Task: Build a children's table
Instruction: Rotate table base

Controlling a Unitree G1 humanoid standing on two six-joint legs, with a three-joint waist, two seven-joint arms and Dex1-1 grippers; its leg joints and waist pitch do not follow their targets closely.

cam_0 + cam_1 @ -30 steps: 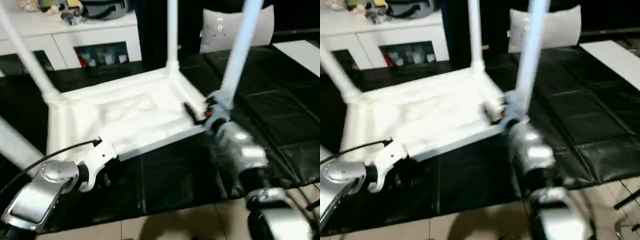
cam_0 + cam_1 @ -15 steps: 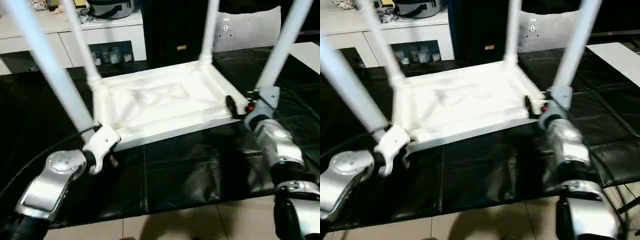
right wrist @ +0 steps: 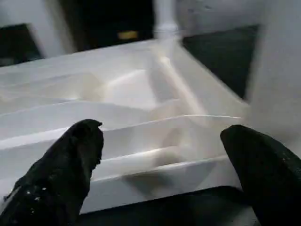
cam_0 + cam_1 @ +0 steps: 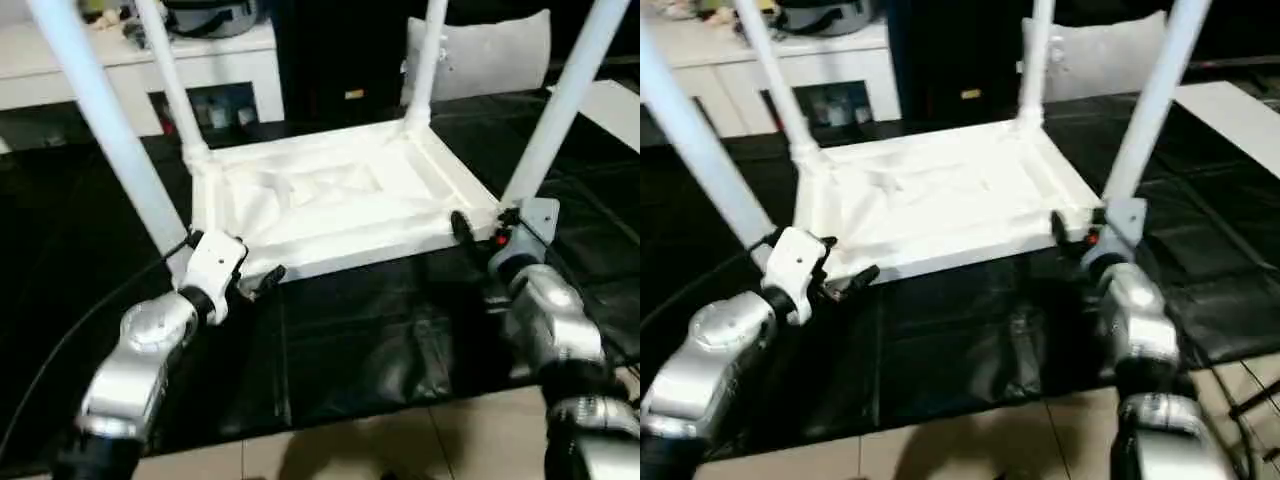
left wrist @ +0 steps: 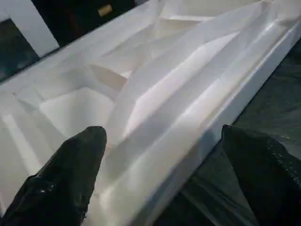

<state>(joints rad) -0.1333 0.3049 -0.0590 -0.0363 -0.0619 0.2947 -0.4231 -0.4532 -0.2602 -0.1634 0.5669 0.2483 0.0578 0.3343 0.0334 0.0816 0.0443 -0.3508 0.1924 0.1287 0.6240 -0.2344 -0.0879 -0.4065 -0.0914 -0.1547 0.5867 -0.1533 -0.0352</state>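
**White plastic children's table, inverted, four legs fitted**

White ribbed tabletop (image 4: pixel 330 205) lying underside up on black-covered work table (image 4: pixel 380 350), one tapered leg in each corner socket: near left leg (image 4: pixel 105 130), far left leg (image 4: pixel 165 75), far right leg (image 4: pixel 428 60), near right leg (image 4: pixel 560 105).

Left tool (image 4: pixel 255 282): fingers wide apart, straddling the near long rim by the left corner, holding nothing. Right tool (image 4: pixel 480 230): fingers wide apart at the near right corner beside the leg base, holding nothing.

Risks, as judged: seating depth of the legs cannot be confirmed; a loose leg could drop out when the piece is turned upright. A one-sided grip on the thin rim could slip or twist the top. Either forearm could knock a near leg.

Containers: white cabinet (image 4: pixel 215 65) behind, small items behind its glass, not identifiable
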